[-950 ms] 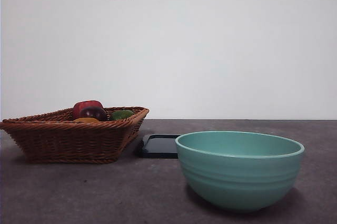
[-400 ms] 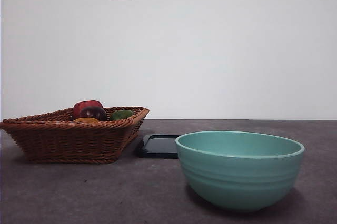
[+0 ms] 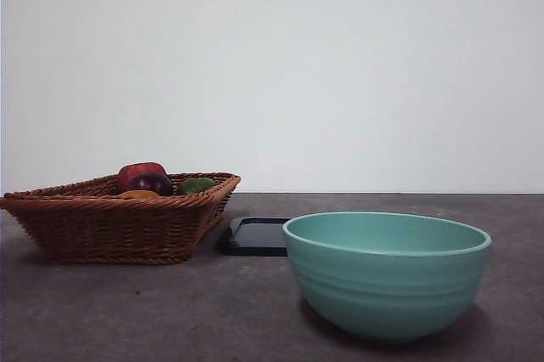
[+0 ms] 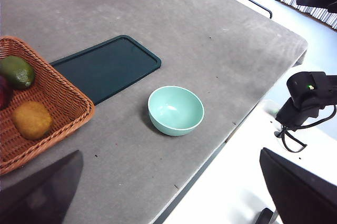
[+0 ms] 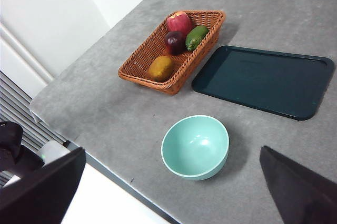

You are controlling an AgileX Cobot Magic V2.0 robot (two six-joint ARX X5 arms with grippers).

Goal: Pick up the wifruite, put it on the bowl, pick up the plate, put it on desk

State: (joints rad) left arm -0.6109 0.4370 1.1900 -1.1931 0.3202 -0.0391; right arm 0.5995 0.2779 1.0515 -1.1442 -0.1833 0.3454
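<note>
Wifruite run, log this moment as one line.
wifruite: in basket | bowl: empty | left gripper: open | right gripper: open

**Layout on the desk**

The bowl (image 3: 387,275) stands on the desk (image 3: 170,319), nearest the front camera. The basket (image 3: 119,217) is at its ten o'clock, with the wifruite (image 5: 161,68) inside. The tray (image 3: 255,236) lies flat behind the bowl, just beside the basket.

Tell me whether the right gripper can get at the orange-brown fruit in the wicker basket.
Probably yes: the orange-brown fruit lies uncovered at one end of the brown wicker basket, open from above, apart from the other fruits. The right gripper, open, is high above.
</note>
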